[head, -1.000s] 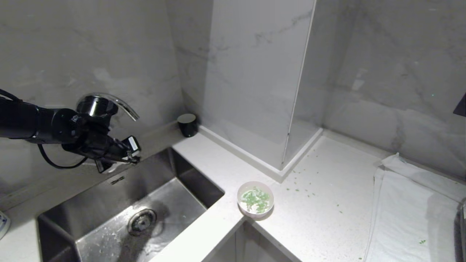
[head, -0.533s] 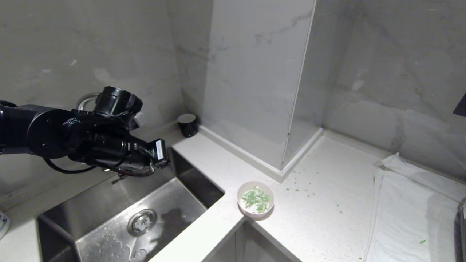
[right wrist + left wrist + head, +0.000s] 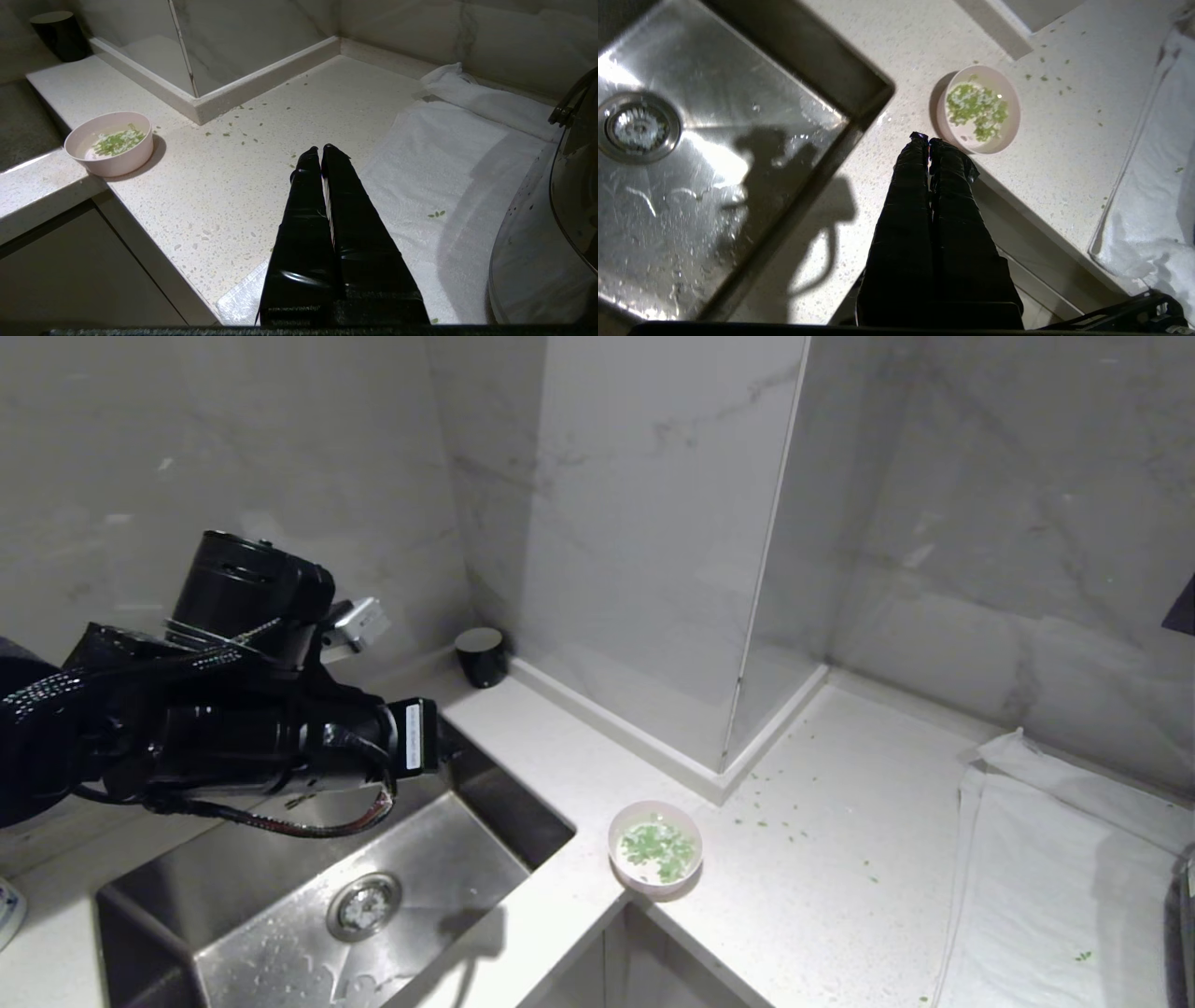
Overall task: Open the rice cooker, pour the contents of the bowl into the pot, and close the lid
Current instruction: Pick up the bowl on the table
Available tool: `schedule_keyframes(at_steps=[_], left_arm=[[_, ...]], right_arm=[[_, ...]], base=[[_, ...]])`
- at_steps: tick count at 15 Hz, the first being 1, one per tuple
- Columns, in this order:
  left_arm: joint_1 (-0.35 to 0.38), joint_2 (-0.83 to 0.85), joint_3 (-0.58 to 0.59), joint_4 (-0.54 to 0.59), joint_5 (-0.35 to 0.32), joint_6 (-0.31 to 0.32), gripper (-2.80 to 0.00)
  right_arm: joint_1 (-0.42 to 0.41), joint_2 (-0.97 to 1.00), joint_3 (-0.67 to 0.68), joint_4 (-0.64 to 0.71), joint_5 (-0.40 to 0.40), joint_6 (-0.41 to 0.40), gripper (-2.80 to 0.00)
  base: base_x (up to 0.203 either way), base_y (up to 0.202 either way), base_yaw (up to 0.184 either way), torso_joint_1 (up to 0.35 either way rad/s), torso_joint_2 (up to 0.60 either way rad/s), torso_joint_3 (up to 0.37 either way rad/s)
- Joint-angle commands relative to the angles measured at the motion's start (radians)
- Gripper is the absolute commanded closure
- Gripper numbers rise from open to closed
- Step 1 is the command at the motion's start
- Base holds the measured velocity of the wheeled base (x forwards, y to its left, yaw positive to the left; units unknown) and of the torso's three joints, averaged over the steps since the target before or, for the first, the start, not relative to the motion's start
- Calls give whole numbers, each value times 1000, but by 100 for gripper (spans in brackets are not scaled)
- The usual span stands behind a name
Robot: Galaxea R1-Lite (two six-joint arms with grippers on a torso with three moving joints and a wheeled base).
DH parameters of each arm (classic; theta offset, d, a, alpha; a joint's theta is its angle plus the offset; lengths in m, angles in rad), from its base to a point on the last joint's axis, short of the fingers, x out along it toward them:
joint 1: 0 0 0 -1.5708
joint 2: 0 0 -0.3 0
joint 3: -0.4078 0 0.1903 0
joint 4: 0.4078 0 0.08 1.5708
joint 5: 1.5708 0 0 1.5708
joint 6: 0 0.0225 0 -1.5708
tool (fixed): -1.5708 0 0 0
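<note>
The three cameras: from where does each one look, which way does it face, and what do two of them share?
Head view: high, looking down at the sink and counter corner; left arm at left.
Left wrist view: behind the shut left pincer, looking down on sink and bowl.
Right wrist view: behind the shut right pincer, looking across the counter toward the white towel.
Shared: all three show the pink bowl with green pieces.

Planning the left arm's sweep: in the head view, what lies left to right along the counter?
Left arm over the sink → black cup → pink bowl of green pieces → scattered green bits → white towel.
</note>
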Motion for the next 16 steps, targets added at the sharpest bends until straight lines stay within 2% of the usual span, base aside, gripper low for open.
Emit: schedule_keyframes(at_steps=[1,3,4,6,11,13,14,16], left_arm=[[-10,-123,86,-83,9,30,0],[-9,-208,204,-239,63,109,0],[-12,-231,254,-328,116,145,0],[-22,-265,320,-424,209,186,0],[-53,-391,391,-451,231,195,0],[-58,-487,422,-451,235,229,0],[-42,-547,433,-450,239,254,0],[35,-677,466,-446,251,321,0]], right_arm=[[0,0,2,0,0,0,0],[0,0,2,-1,0,0,0],[0,-1,2,-1,0,0,0],[0,0,2,-1,0,0,0],[0,-1,2,-1,0,0,0],[0,0,2,-1,0,0,0],[0,0,2,-1,0,0,0],[0,0,2,-1,0,0,0]], base=[[0,0,0,0,0,0],[0,0,0,0,0,0],[0,0,0,0,0,0],[0,0,0,0,0,0],[0,0,0,0,0,0],[0,0,0,0,0,0],[0,0,0,0,0,0],[0,0,0,0,0,0]])
